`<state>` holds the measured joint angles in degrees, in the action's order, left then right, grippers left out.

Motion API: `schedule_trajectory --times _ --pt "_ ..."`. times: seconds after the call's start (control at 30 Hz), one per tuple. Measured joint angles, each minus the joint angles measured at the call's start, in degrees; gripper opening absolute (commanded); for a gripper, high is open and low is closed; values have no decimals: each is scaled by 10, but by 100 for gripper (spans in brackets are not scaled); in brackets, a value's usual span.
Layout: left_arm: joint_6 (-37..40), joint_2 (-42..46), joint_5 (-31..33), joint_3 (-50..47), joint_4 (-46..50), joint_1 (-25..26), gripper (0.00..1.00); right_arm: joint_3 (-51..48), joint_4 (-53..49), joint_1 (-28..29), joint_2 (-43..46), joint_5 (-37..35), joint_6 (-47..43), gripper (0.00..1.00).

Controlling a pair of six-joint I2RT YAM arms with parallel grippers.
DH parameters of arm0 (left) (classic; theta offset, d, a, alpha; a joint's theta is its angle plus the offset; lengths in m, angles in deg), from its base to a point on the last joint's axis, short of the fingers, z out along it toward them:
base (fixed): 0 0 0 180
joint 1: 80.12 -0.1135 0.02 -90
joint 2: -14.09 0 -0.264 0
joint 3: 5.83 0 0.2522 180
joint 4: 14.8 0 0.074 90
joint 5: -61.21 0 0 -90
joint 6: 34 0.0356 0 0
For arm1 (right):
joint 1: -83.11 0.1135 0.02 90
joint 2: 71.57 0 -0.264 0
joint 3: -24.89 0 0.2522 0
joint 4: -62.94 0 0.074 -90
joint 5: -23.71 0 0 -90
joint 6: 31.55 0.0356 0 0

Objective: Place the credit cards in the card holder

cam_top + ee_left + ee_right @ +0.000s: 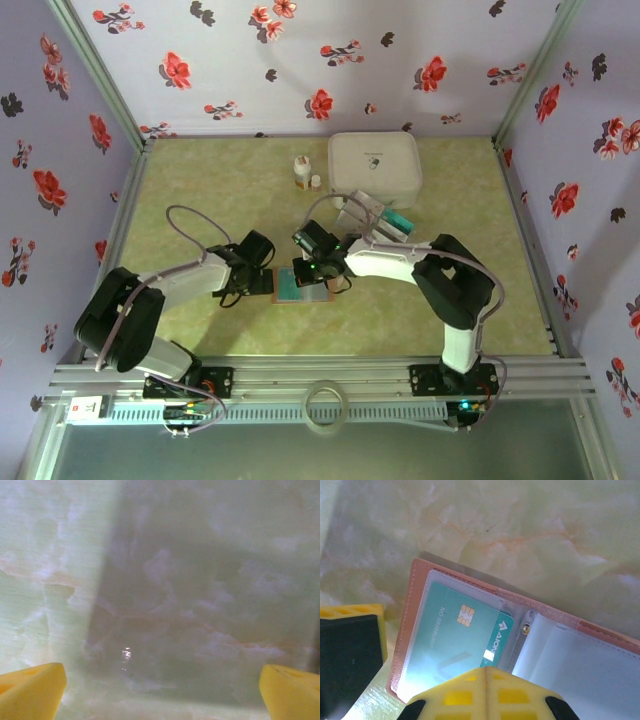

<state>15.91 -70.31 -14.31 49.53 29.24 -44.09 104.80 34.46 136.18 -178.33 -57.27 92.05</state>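
Note:
The card holder [296, 290] lies open on the table between my two grippers, brown outside [411, 605] with clear sleeves inside. A teal credit card [452, 635] with a gold chip sits in its left sleeve, the right end sticking out toward the spine. My right gripper [486, 674] is shut, its yellow tips pressed together right over that card's near edge; from above it [318, 268] stands over the holder. My left gripper [162, 690] is wide open over bare table, just left of the holder [258, 283]. More credit cards [372, 216], white and teal, lie in a loose pile behind.
A large white rounded box [374, 167] stands at the back, with two small white bottles [302, 172] to its left. The card pile touches the box's front edge. One yellow finger of the left gripper [351, 612] shows beside the holder's left edge.

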Motion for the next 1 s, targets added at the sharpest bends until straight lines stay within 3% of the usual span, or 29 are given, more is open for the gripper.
schedule_trajectory --times 0.3,0.37,0.5,0.67,0.83,1.0 --pt "0 0 -1 0 -1 0 100 1 5 0 -9 9 0 5" --pt "0 0 -1 0 -1 0 100 2 -3 -1 -6 10 -3 10" --pt "0 6 -1 0 2 0 100 8 -43 -13 33 0 -25 32" --pt "2 52 -1 0 9 0 100 26 -95 -78 125 -27 -71 45" --pt "4 116 -2 4 19 0 100 54 -159 -162 165 -72 -129 46" --pt "7 159 -6 10 19 0 100 58 -220 -203 160 -118 -181 46"
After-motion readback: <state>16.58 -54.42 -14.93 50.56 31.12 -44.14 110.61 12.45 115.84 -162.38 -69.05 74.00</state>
